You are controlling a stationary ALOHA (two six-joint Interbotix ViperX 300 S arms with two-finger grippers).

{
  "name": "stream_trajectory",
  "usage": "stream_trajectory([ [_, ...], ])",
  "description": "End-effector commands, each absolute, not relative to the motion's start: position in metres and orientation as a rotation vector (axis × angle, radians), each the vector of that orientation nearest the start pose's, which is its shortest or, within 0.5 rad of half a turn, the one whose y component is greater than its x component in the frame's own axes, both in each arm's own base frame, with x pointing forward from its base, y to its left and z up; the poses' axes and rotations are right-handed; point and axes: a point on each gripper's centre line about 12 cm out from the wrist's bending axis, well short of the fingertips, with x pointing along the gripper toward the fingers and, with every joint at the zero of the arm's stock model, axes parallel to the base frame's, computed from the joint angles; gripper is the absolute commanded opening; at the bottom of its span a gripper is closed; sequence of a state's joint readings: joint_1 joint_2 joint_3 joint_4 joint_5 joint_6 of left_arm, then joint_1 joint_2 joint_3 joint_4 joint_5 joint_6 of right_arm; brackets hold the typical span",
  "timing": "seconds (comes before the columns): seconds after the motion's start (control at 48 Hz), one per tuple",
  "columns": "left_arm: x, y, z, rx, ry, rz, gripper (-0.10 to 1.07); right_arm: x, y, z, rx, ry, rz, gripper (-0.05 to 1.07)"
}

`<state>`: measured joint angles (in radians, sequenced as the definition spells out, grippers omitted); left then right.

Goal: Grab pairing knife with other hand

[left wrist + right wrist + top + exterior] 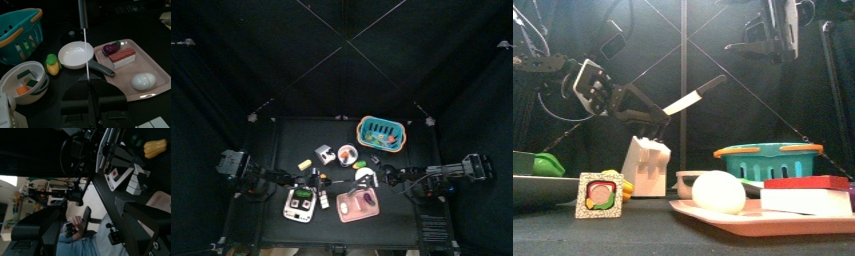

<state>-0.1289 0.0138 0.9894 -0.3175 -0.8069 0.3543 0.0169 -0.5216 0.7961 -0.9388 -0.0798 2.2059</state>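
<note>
Left tool pinches the paring knife by its blade, handle angled up, above the bench's middle. Right tool stands wide open, empty. Light, stiff, slick steel; I'd take the black handle.

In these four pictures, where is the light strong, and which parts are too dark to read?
Left wrist view: well lit, with shine on the white bowl and the egg. Front view: knife in the left gripper clear against dark curtains. Top view: the table is nearly black. Right wrist view: mostly dark, bright only at one edge.
</note>
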Motion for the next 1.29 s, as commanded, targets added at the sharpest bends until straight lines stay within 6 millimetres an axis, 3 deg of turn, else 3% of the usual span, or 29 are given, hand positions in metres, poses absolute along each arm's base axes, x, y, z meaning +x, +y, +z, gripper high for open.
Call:
stream_trajectory([
  [0.0,0.339,-0.015,0.156,0.167,0.196,0.094,0.31,0.303,0.008,0.323,1.261,0.207,-0.109,1.03],
  [0.333,0.339,-0.015,0.155,0.168,0.197,0.092,0.31,0.297,0.013,0.325,1.231,0.217,-0.219,1.02],
  [0.771,0.34,-0.016,0.157,0.169,0.192,0.089,0.31,0.289,0.02,0.328,1.201,0.271,-0.285,0.84],
  [0.958,0.34,-0.016,0.157,0.169,0.192,0.089,0.31,0.279,0.018,0.338,1.103,0.41,-0.406,0.84],
  [1.083,0.341,-0.016,0.158,0.169,0.187,0.089,0.31,0.277,0.018,0.345,0.965,0.552,-0.397,0.84],
  [1.271,0.339,-0.016,0.156,0.169,0.193,0.088,0.31,0.285,0.001,0.317,0.822,0.667,-0.391,0.84],
])
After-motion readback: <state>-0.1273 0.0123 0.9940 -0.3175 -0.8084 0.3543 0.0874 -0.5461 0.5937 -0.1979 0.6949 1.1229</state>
